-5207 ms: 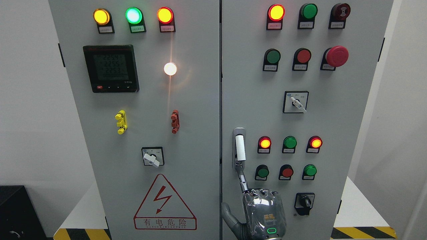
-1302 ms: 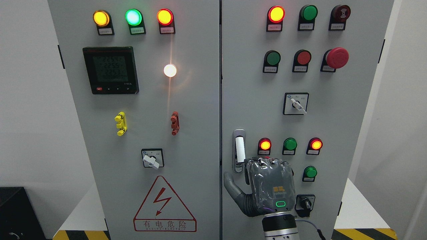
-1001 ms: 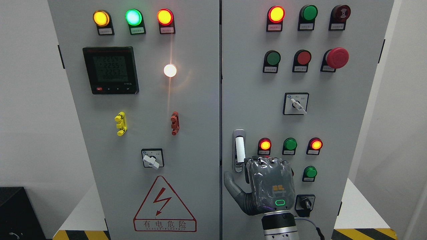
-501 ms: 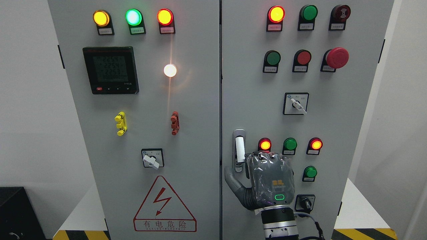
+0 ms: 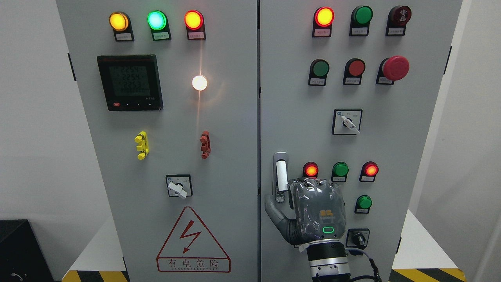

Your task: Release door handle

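Right hand (image 5: 318, 213) has risen beside door handle (image 5: 280, 176), fingers curled.

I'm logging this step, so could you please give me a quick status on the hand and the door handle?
Right hand beside the door handle, fingers curled, thumb below the handle. Grip on handle unclear. Left hand out of view. Nothing blocking the handle.

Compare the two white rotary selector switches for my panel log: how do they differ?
The left door's selector switch points its white lever down-right; the right door's selector switch also points down-right. The left one sits low, above the warning triangle; the right one sits higher, below the red mushroom button. Both have square black-framed plates.
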{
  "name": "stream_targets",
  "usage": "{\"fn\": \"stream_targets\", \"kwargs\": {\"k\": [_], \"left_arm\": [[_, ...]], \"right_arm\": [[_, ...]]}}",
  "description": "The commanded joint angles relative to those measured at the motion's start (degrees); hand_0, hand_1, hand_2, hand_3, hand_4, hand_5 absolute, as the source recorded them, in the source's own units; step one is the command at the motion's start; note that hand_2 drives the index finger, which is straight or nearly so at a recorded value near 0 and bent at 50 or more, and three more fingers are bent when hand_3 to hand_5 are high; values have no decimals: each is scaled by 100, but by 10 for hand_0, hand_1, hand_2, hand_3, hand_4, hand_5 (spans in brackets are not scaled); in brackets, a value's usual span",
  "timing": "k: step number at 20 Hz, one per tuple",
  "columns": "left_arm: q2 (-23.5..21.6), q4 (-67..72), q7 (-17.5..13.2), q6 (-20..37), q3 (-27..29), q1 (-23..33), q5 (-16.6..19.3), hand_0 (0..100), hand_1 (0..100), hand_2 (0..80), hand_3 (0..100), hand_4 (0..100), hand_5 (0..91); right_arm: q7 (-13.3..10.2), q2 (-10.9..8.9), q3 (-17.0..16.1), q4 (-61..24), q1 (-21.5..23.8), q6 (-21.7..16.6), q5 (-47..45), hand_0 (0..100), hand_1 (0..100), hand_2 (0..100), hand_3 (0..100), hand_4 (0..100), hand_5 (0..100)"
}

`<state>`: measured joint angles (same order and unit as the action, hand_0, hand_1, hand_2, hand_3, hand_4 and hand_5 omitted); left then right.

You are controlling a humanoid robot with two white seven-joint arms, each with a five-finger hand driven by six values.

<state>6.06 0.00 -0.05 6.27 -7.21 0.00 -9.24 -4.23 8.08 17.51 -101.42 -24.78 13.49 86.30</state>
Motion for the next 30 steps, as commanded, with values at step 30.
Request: {"fn": "stream_targets", "kwargs": {"k": [30], "left_arm": [[0,167,5,-2,0,-149,1,120,556,0,0,0,0]], "right_arm": [[1,1,-108,202,-202,75,-17,344,314,906,1000,1000,1000]]}}
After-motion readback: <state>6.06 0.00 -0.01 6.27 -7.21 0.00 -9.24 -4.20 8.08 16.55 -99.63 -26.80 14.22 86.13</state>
